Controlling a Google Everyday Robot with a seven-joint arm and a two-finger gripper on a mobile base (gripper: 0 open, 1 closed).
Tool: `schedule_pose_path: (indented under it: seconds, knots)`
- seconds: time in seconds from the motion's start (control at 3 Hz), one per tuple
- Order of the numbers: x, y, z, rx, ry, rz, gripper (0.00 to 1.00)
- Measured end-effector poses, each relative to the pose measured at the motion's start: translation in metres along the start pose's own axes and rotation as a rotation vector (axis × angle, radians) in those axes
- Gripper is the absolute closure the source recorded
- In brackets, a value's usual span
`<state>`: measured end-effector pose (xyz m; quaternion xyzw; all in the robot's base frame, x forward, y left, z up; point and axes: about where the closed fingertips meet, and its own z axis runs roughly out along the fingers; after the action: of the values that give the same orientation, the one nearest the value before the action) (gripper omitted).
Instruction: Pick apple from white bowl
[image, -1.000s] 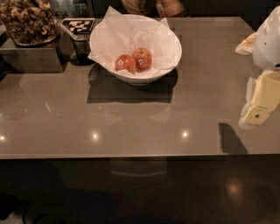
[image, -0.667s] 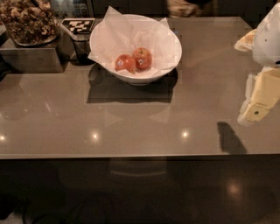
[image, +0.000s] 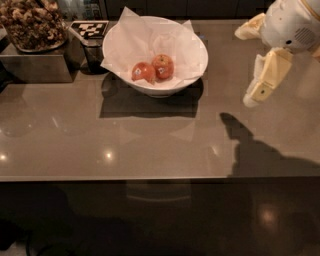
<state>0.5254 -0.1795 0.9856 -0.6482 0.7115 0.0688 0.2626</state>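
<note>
- A paper-lined white bowl (image: 170, 89) stands far on the counter (image: 125, 140).
- The apple (image: 163, 66) lies inside it, touching a lighter apple (image: 143, 73) on its left.
- The hand (image: 243, 67) hovers right of the bowl, fingers spread, empty.
- A tray of snacks (image: 31, 25) sits far left.

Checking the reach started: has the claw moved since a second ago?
Yes. The claw at the right has shifted left and up in view, nearer the white bowl, which stayed put.
</note>
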Motion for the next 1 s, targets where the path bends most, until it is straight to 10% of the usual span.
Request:
schedule_pose_path:
  seconds: [0.33,1.0]
  knots:
    - [-0.039,-0.035,0.047,-0.129,-0.175,-0.039,0.00]
    - [-0.041,-0.063,0.059,-0.089,-0.245,-0.040,0.00]
